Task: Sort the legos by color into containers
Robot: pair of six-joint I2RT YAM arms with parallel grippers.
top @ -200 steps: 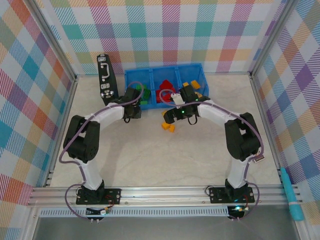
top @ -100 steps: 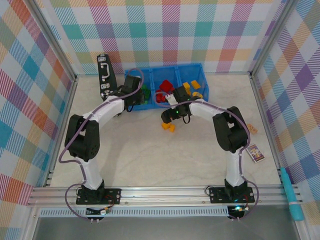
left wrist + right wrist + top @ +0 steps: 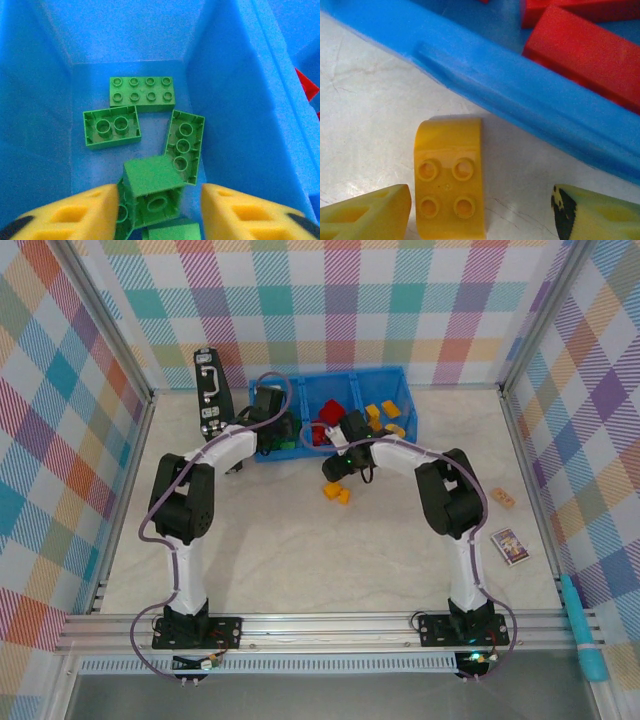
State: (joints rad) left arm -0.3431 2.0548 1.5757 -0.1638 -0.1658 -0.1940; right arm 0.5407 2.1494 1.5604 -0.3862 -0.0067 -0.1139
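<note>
Left wrist, green legos point(image 3: 142, 94) in blue tray point(image 3: 240, 100), left jaws apart, right wrist, yellow lego point(image 3: 449, 177) on worktop point(image 3: 365, 100), lengthwise toward tray, right jaws apart

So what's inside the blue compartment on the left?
Green Lego bricks, at least five, some flipped hollow-side up, lie on the compartment floor. The left end effector hides the nearest bricks' edges behind its yellow fingers.
</note>
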